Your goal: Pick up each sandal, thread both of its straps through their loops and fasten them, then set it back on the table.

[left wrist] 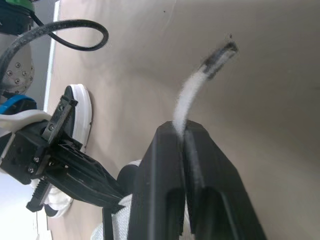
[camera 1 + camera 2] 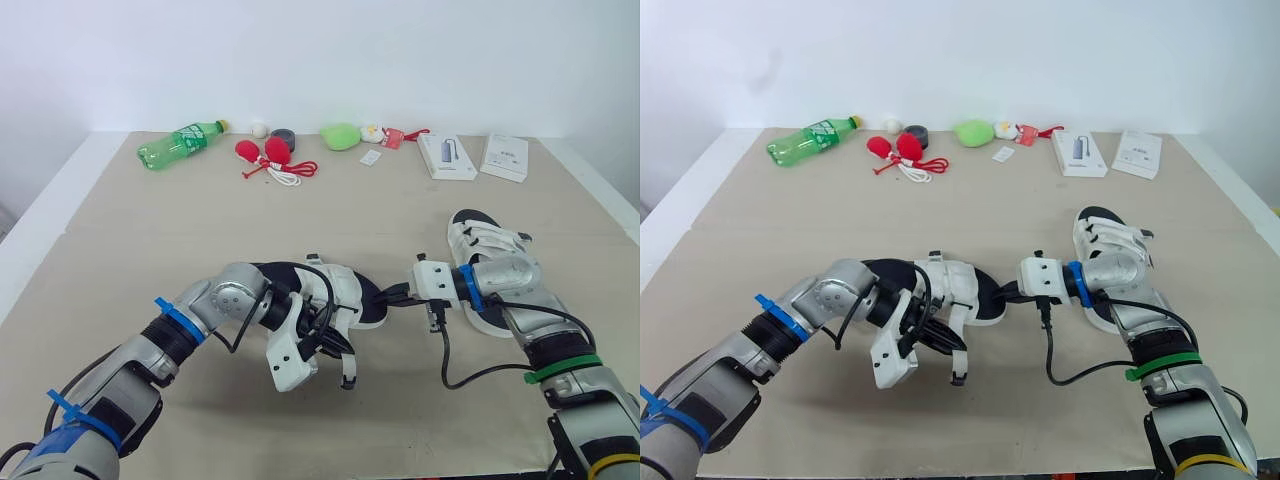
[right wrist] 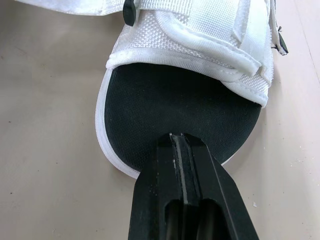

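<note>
L tool (image 1: 183, 132) clamps the strap (image 1: 189, 92); R tool (image 3: 181, 141) pinches the sandal (image 3: 170, 95) toe edge, both closed tight. Hold R firm, pull strap taut w/ L, no twist.

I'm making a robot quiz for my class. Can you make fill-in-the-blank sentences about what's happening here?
1. The left gripper is pinching a white ___ of the sandal.
2. The other sandal lies on the table by the robot's ___ arm.
3. The bottle lying at the far side of the table is ___.

Missing words: strap, right, green.
</note>
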Motion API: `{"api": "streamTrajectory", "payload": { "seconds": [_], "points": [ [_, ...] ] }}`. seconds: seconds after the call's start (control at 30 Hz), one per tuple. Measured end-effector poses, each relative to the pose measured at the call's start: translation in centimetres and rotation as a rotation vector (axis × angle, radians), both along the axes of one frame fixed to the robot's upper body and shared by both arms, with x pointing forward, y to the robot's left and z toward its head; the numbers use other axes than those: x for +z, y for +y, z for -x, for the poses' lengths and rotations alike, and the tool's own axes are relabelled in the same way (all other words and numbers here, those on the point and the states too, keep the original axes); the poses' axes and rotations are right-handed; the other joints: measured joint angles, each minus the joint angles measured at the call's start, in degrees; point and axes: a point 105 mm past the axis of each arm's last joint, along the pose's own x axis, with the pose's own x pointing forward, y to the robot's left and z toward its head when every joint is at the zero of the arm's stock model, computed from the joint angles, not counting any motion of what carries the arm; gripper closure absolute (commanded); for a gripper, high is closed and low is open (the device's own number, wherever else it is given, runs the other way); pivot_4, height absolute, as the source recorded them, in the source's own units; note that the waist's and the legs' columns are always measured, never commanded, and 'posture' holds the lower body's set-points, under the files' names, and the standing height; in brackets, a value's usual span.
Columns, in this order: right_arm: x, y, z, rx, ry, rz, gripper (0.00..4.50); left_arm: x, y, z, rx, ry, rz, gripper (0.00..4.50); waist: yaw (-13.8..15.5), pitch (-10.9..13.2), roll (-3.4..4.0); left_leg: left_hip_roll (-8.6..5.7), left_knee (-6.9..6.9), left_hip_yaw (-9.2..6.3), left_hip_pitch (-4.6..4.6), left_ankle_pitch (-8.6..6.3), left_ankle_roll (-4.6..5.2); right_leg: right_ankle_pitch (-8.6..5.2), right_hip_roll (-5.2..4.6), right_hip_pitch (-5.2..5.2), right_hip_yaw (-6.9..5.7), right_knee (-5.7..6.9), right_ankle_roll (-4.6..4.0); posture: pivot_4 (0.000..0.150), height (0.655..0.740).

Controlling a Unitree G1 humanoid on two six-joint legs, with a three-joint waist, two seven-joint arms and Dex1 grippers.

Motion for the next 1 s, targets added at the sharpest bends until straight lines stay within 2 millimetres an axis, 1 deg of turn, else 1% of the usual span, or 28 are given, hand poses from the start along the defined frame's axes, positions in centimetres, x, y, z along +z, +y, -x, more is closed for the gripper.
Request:
{"api": "streamTrajectory", "payload": {
  "seconds": [0.17, 0.27, 0.3, 0.33, 0.37, 0.43, 0.5, 0.53, 0.6, 0.7, 0.73, 0.8, 0.87, 1.0],
  "points": [
    [0.0, 0.0, 0.0, 0.0, 0.0, 0.0, 4.5, 0.3, -0.1, 0.0, 0.008, 0.026, 0.018, 4.43, 0.0, 0.0, 0.0, 0.0, 0.0, 0.0, 0.0, 0.0, 0.0, 0.0, 0.0, 0.0, 0.0, 0.0, 0.0, 0.15, 0.74],
    [0.0, -0.1, 0.0, -0.002, 0.001, 0.001, 4.5, 2.8, -0.9, -0.4, 0.086, 0.24, 0.118, 4.43, 0.0, 0.0, 0.0, 0.01, 0.05, -0.01, -0.02, 0.0, 0.0, 0.0, 0.03, 0.01, -0.02, 0.0, 0.05, 0.15, 0.74],
    [0.0, -0.1, 0.0, -0.003, 0.0, 0.0, 4.5, 5.0, -1.5, -0.5, 0.125, 0.448, 0.179, 4.43, -0.1, 0.0, 0.0, 0.02, 0.07, -0.02, -0.01, 0.0, 0.0, -0.18, 0.08, 0.01, -0.01, 0.01, 0.41, 0.15, 0.74],
    [0.0, -0.1, 0.0, -0.003, 0.001, 0.001, 4.5, 6.4, -1.2, -1.4, 0.215, 0.726, 0.202, 4.43, -0.1, 0.0, 0.0, 0.02, 0.07, -0.03, -0.01, 0.0, 0.0, -0.18, 0.08, 0.01, -0.01, 0.01, 0.42, 0.15, 0.74],
    [0.0, -0.1, 0.0, -0.003, 0.001, 0.001, 4.5, 6.4, -1.1, -1.5, 0.224, 0.746, 0.2, 4.43, -0.1, 0.0, 0.01, 0.03, 0.09, -0.12, -0.02, 0.01, 0.0, -0.19, 0.23, 0.03, 0.0, 0.04, 0.51, 0.15, 0.74],
    [0.0, 0.0, 0.0, -0.002, 0.001, 0.001, 4.5, 7.0, -0.6, -2.8, 0.332, 1.039, 0.191, 4.43, -0.2, 0.0, 0.01, 0.03, 0.13, -0.27, -0.05, 0.02, 0.0, -0.15, 0.39, 0.04, 0.03, 0.08, 0.75, 0.15, 0.74],
    [0.0, 0.0, 0.0, 0.0, 0.001, 0.001, 4.5, 7.2, -0.3, -3.6, 0.405, 1.222, 0.177, 4.43, -0.2, 0.0, 0.02, 0.03, 0.13, -0.35, -0.06, 0.01, -0.01, -0.16, 0.47, 0.05, 0.04, 0.08, 0.75, 0.15, 0.74],
    [0.0, 0.0, 0.0, 0.001, 0.001, 0.002, 4.5, 7.2, -0.2, -4.0, 0.438, 1.287, 0.177, 4.43, -0.2, 0.0, 0.02, 0.02, 0.13, -0.37, -0.06, 0.01, -0.01, -0.16, 0.51, 0.05, 0.04, 0.08, 0.75, 0.15, 0.74],
    [0.0, 0.1, 0.0, 0.003, 0.002, 0.002, 4.5, 6.7, 0.2, -4.9, 0.508, 1.401, 0.176, 4.43, -0.2, 0.0, 0.02, 0.02, 0.12, -0.4, -0.06, 0.02, -0.02, -0.17, 0.56, 0.05, 0.04, 0.08, 0.72, 0.15, 0.74],
    [0.0, 0.1, 0.0, 0.003, 0.001, 0.002, 4.5, 6.5, 0.6, -5.6, 0.551, 1.467, 0.185, 4.43, -0.2, 0.0, 0.01, 0.02, 0.12, -0.44, -0.06, 0.03, -0.04, -0.18, 0.57, 0.06, 0.02, 0.1, 0.7, 0.15, 0.74],
    [0.0, 0.0, 0.0, -0.001, -0.001, 0.002, 4.5, 6.0, 0.4, -6.7, 0.619, 1.564, 0.208, 4.43, -0.1, 0.0, 0.01, 0.02, 0.13, -0.47, -0.05, 0.04, -0.06, -0.17, 0.53, 0.09, 0.01, 0.1, 0.7, 0.15, 0.74],
    [0.0, 0.0, 0.0, -0.003, -0.002, 0.001, 4.5, 5.7, 0.3, -7.2, 0.654, 1.602, 0.211, 4.43, -0.1, 0.0, 0.01, 0.0, 0.14, -0.43, -0.06, 0.05, -0.07, -0.17, 0.49, 0.08, 0.06, 0.1, 0.68, 0.15, 0.74],
    [0.0, 0.0, 0.0, -0.003, -0.004, 0.0, 4.5, 4.7, 0.6, -8.2, 0.741, 1.607, 0.214, 4.43, -0.1, 0.0, 0.01, -0.02, 0.14, -0.42, -0.06, 0.05, -0.08, -0.17, 0.47, 0.08, 0.08, 0.09, 0.68, 0.15, 0.74],
    [0.0, 0.0, 0.0, -0.003, -0.006, 0.001, 4.5, 4.1, 0.7, -8.6, 0.788, 1.59, 0.212, 4.43, -0.1, 0.0, 0.01, 0.0, 0.13, -0.44, -0.07, 0.05, -0.08, -0.16, 0.47, 0.07, 0.07, 0.09, 0.69, 0.15, 0.74]
  ]
}}
